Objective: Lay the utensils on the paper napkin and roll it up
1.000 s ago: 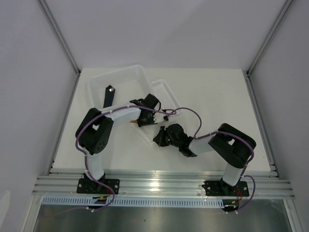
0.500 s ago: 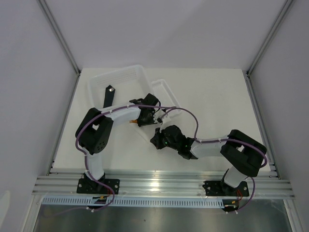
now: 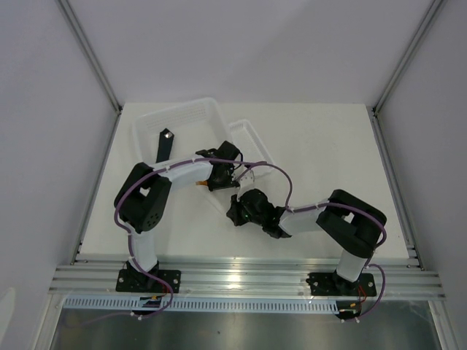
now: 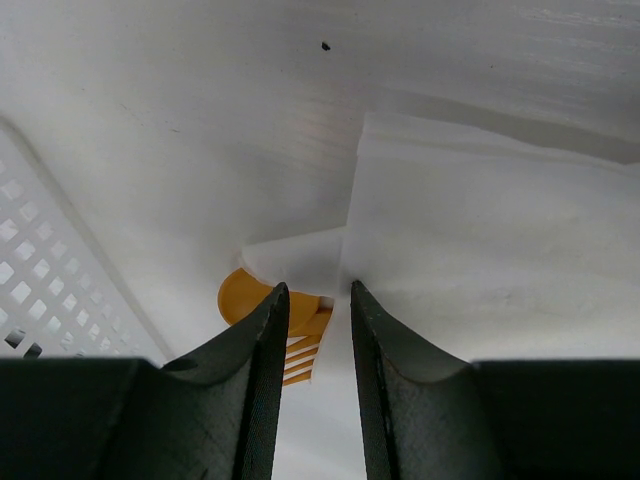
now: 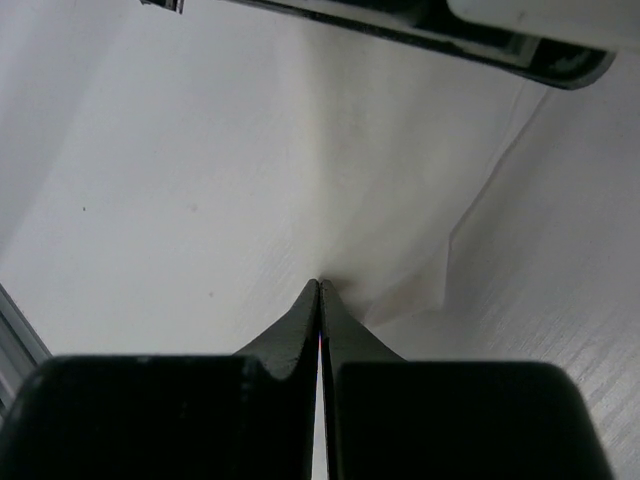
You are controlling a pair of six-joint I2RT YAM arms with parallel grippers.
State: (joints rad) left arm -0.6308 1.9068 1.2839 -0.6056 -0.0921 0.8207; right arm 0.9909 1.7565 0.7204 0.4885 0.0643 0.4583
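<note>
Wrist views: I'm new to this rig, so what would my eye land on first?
Orange utensils peek from under the white napkin, just beyond the left gripper, whose fingers stand slightly apart. In the right wrist view, the right gripper is shut at a napkin crease.

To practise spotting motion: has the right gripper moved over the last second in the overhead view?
Yes. The right gripper has shifted slightly left and towards the near edge of the table, away from the small tray.
</note>
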